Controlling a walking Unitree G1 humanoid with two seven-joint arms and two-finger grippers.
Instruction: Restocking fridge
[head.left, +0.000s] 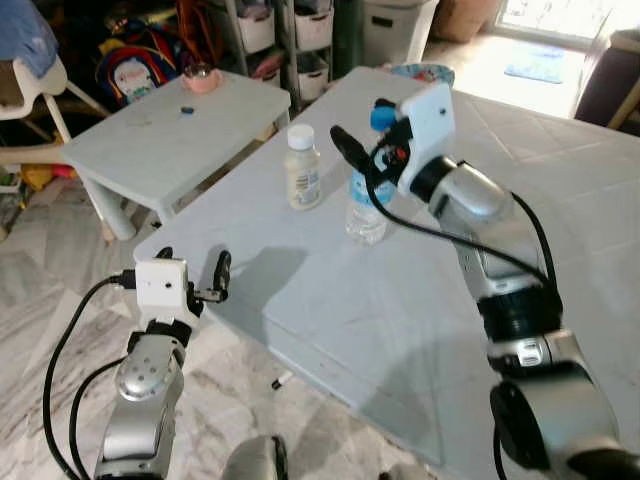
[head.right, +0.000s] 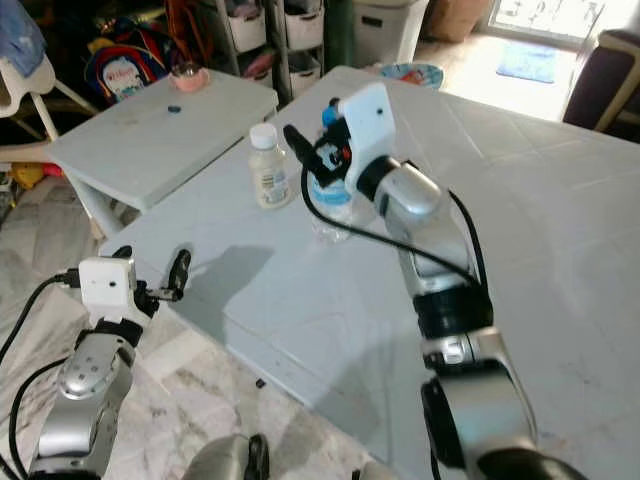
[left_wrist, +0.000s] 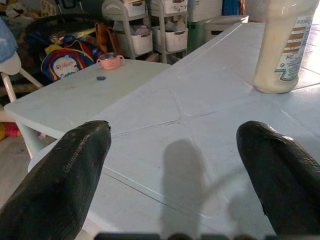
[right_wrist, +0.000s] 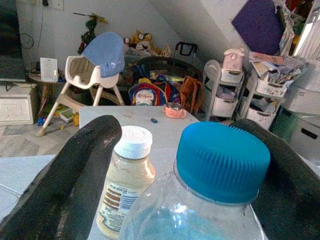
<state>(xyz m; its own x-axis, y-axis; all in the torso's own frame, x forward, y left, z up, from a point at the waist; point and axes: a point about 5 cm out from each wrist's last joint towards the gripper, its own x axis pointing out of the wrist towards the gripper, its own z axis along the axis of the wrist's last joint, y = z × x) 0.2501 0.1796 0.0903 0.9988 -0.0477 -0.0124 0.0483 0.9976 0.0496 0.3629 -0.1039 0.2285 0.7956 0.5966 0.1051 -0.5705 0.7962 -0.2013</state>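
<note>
A clear plastic water bottle (head.left: 366, 210) with a bright blue screw cap stands upright on a large pale tiled table (head.left: 330, 300), toward its far left part. In the right wrist view the cap's fine ribbing is sharp, and the clear shoulder below it shows water inside. The bottle's label is too hidden to read.

Just to its left stands a second, smaller bottle (head.left: 303, 168), cream-coloured with a white ribbed cap. Its label has brown bands and small dark print, too small to read.

The right gripper (head.left: 362, 135) reaches over the table to the water bottle. Its two black fingers (right_wrist: 75, 165) are spread, one on each side of the cap; whether they touch it cannot be told.

The left gripper (head.left: 192, 270) hovers at the near left edge of the table, its fingers (left_wrist: 75, 170) spread apart with nothing between them.

Farther left is a low white table (head.left: 160, 130) carrying a pink cup (head.left: 201, 77) and a small blue object (head.left: 187, 110). Behind it are a colourful backpack (head.left: 140, 65), a high chair (right_wrist: 87, 75) draped in blue cloth, and white storage shelves (left_wrist: 150, 30).
</note>
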